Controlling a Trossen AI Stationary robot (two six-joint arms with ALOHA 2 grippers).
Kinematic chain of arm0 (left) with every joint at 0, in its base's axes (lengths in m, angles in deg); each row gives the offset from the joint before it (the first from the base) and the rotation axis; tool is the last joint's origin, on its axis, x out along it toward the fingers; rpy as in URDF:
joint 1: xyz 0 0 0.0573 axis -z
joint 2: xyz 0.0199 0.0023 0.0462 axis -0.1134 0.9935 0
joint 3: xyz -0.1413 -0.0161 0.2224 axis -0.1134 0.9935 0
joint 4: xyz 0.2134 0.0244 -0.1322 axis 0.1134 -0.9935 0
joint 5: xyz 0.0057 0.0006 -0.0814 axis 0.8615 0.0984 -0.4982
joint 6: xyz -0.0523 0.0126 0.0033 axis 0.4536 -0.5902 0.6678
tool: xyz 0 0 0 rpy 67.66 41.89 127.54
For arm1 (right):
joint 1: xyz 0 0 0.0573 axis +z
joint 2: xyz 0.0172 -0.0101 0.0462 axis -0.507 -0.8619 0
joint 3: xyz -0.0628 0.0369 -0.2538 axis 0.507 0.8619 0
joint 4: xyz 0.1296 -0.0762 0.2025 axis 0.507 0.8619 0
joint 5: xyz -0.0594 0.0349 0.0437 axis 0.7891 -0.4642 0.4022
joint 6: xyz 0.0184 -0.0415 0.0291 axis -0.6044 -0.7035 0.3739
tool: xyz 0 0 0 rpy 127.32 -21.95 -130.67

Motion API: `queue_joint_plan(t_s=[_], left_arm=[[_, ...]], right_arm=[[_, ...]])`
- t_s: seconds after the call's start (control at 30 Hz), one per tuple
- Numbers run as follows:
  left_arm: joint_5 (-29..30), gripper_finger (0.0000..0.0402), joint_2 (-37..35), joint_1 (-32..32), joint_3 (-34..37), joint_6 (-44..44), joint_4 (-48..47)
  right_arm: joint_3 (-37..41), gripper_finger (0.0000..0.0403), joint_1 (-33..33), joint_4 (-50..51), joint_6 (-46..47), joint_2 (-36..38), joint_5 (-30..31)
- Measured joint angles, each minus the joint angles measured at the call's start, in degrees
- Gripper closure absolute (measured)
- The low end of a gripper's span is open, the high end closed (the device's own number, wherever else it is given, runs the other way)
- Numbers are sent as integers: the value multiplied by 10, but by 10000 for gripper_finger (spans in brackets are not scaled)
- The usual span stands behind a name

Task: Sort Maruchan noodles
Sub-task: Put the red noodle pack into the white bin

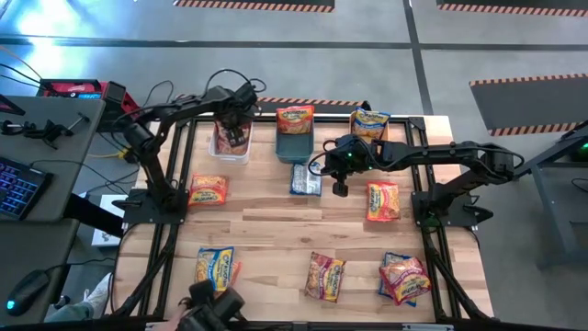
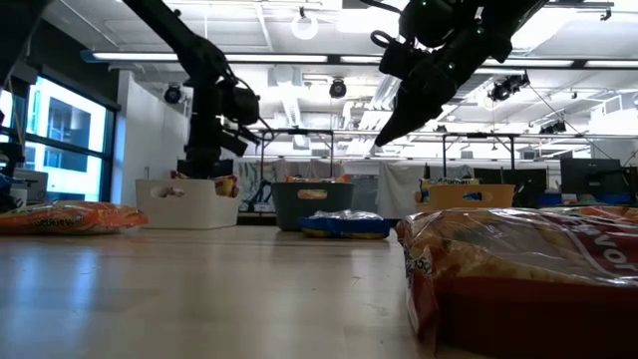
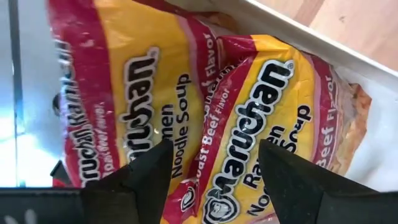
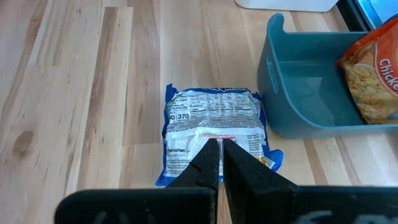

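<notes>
Two pink-red packets lie in the white bin just beneath the left gripper's spread, empty fingers. The teal bin and orange bin each hold one. A blue packet lies just ahead of the right gripper's shut, empty fingers. About eight packets remain loose on the table: sorting looks under halfway.

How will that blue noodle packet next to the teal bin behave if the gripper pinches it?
The blue packet lies flat with glossy, crinkled film, so it is probably light and may slip under the shut right gripper. Its loose edges would likely flop, and the noodle block inside could crack.
</notes>
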Motion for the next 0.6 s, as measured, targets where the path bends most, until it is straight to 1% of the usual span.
queue_joint_plan(t_s=[0.13, 0.23, 0.33, 0.5, 0.53, 0.6], left_arm=[[-11, 203, 17, 0, 0, -3, -12], [-12, 232, 25, 1, 0, -17, -18], [-15, 279, 26, 3, 0, -40, -22], [-15, 382, 26, 8, 0, -69, -27], [-10, 391, 25, 9, 0, -70, -26], [4, 393, 20, 14, 0, -75, -23]], right_arm=[[0, 403, 0, 0, 0, 0, 0], [0, 403, 0, 0, 0, 0, 0], [0, 403, 0, 0, 0, 0, 0], [0, 403, 0, 1, 0, 0, 0], [0, 403, 0, 2, 0, 0, 0], [0, 403, 0, 2, 0, 0, 0]])
